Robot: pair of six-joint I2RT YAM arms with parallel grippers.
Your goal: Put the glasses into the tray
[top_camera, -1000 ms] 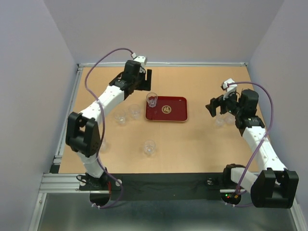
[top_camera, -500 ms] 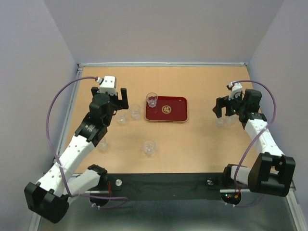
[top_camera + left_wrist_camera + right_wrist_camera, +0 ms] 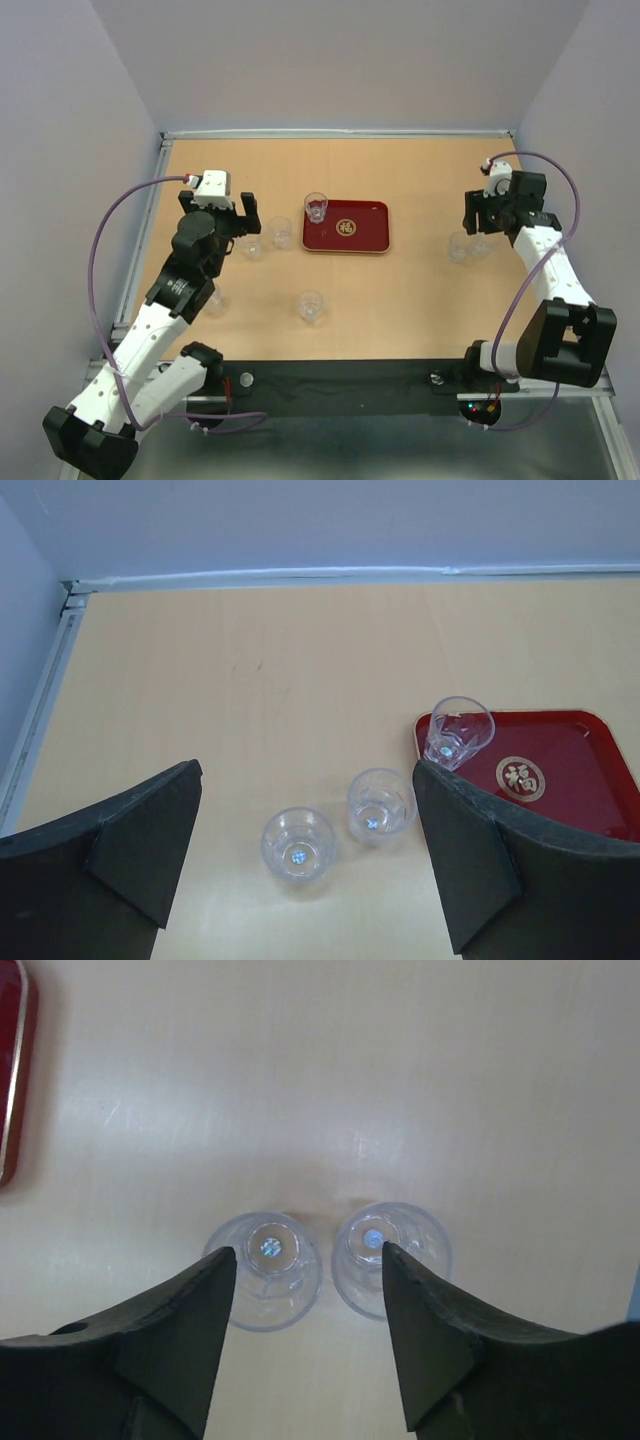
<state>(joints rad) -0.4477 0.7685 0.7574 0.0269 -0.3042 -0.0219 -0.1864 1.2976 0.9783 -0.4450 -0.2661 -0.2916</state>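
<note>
One glass (image 3: 311, 305) stands near the bases, farther out the left gripper (image 3: 308, 780) and right gripper (image 3: 307, 1255) each hang open over a pair of glasses, seemingly lining up picks, and farthest, the tray (image 3: 372, 225) holds one glass in its far-left corner.

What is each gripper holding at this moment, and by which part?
Nothing is held. The left gripper and the right gripper are both open and empty, above standing glasses.
</note>
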